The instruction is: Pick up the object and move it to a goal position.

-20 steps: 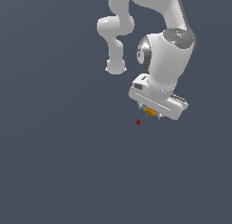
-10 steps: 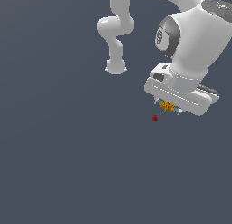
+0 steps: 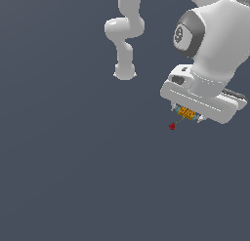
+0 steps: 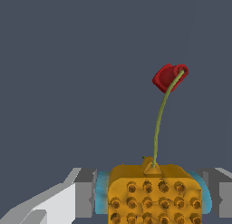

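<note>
Exterior view, left to right: the white arm's base column (image 3: 125, 69) stands well clear; the table (image 3: 58, 162) is otherwise featureless. A small red blob (image 3: 172, 126) lies just beside the gripper (image 3: 186, 113), toward the exterior view's left and lower, joined by a thin stem (image 4: 158, 123). The object (image 3: 186, 112) sits between the jaws, which are closed onto its sides; cyan pads (image 4: 102, 192) flank it. Its long axis apparently runs across the jaws. Nothing obstructs travel.
</note>
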Controlling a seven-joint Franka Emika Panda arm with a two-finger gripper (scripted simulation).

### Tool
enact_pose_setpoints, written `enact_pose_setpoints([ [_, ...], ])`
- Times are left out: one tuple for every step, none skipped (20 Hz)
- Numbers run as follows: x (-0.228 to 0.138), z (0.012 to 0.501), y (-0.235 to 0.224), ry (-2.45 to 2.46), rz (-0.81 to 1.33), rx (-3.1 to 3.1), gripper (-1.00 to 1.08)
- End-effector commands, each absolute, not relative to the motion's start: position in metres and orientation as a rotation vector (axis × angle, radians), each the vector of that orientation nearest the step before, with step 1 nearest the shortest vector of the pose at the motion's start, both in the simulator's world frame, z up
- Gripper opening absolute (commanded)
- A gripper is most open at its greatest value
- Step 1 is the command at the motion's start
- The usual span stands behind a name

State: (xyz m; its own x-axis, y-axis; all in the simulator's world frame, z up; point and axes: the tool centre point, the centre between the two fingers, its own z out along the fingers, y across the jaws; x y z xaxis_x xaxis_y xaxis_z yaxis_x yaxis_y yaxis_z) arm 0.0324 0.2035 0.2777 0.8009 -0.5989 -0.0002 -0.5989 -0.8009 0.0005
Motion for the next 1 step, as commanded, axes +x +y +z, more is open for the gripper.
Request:
enact_pose_setpoints([
  [0.0328,0.2778,0.2030,-0.992,0.000,2.981,-1.00],
])
